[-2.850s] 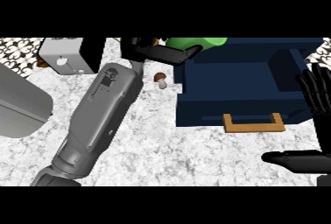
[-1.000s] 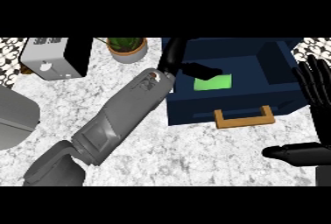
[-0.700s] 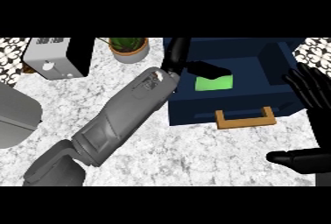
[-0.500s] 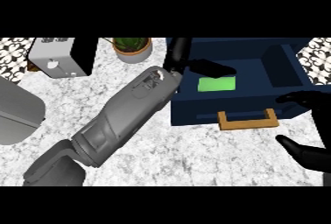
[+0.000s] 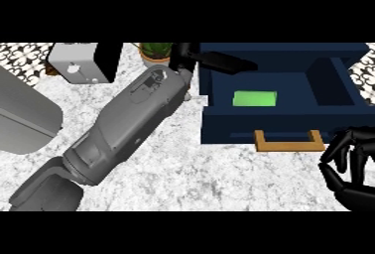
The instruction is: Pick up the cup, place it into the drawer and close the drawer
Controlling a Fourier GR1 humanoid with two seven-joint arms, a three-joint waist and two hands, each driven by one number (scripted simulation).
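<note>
A green cup (image 5: 255,98) lies inside the open navy drawer (image 5: 242,131), on its floor towards the left, with nothing touching it. My left hand (image 5: 218,60) hovers over the drawer's back left corner, fingers straight and open, at the end of the grey forearm (image 5: 128,126) that crosses the counter. The drawer's wooden handle (image 5: 289,143) sticks out from its front wall. My right hand (image 5: 350,166) is at the lower right, just right of and below the handle, with its fingers curled and nothing in them.
A white and black toaster (image 5: 79,62) stands at the back left and a potted plant (image 5: 155,51) beside my left hand. A grey appliance (image 5: 22,116) fills the left edge. The marble counter (image 5: 205,173) spreads in front of the drawer.
The cup, once held above the drawer, now lies inside it and my left hand has let go. My right hand has come down from the right edge towards the handle, fingers curling.
</note>
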